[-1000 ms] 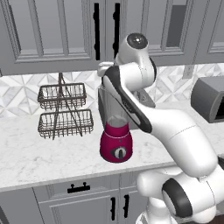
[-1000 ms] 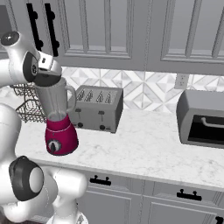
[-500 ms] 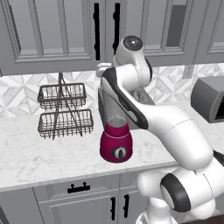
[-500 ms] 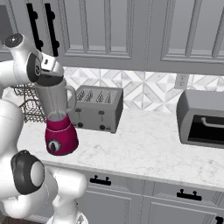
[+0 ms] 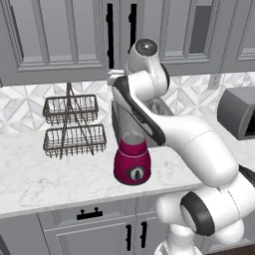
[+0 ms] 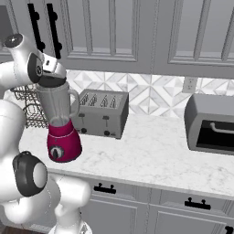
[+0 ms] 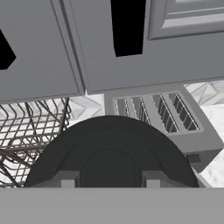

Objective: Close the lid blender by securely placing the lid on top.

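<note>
Holding the lid [image 7: 111,151] by its central knob, the pincer [image 7: 109,178] is closed on it directly above the blender [image 6: 60,125] jar's rim — seating not confirmable.
Risk, judged: an off-centre or tilted lid catches the rim and slips off on release.
Count, beyond the pincer: one toaster [image 7: 164,116], one two-tier wire basket [image 7: 30,131], one microwave [image 6: 211,123] far off.

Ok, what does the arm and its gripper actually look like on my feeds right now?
The arm is glossy white with rounded, bulbous links and dark grey joint bands, plus a round grey cap on the top joint. No cables show. In the hand view the gripper has small grey finger tips.
</note>
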